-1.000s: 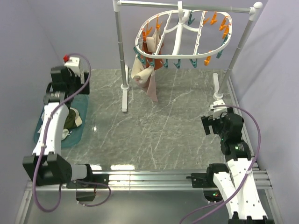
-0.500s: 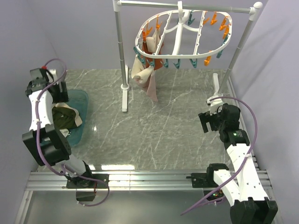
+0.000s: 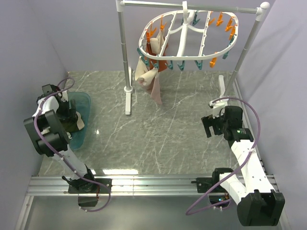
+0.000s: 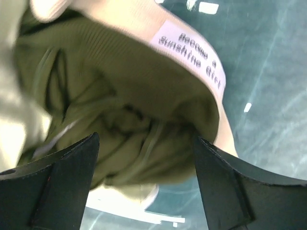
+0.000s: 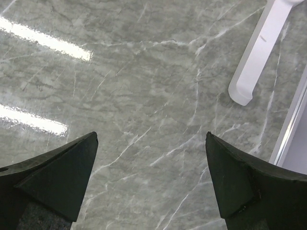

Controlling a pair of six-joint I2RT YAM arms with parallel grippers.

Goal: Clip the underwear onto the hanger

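Note:
The underwear (image 4: 129, 91) is a dark olive brief with a beige waistband and a printed label. It lies bunched in a teal tray (image 3: 82, 101) at the table's left. My left gripper (image 4: 146, 158) is low over it, jaws wide, with olive cloth bulging between the fingertips (image 4: 62, 177). In the top view the left gripper (image 3: 67, 117) covers most of the underwear (image 3: 73, 126). The hanger (image 3: 187, 36), a white oval frame with orange and teal pins, hangs from the rail at the back. My right gripper (image 5: 151, 158) stands open over bare marble; in the top view the right gripper (image 3: 207, 127) is at the table's right.
Pinkish-beige and rust-red garments (image 3: 152, 72) hang from the hanger's left side. The white pole stand (image 3: 126, 57) has a foot (image 3: 128, 101) left of centre and another foot (image 5: 256, 52) beside my right gripper. A cream cloth (image 4: 14, 129) lies against the underwear.
My left arm has folded back and dropped its wrist onto the tray, over the underwear, and its jaws have narrowed a little. The right arm has straightened slightly, its gripper still open.

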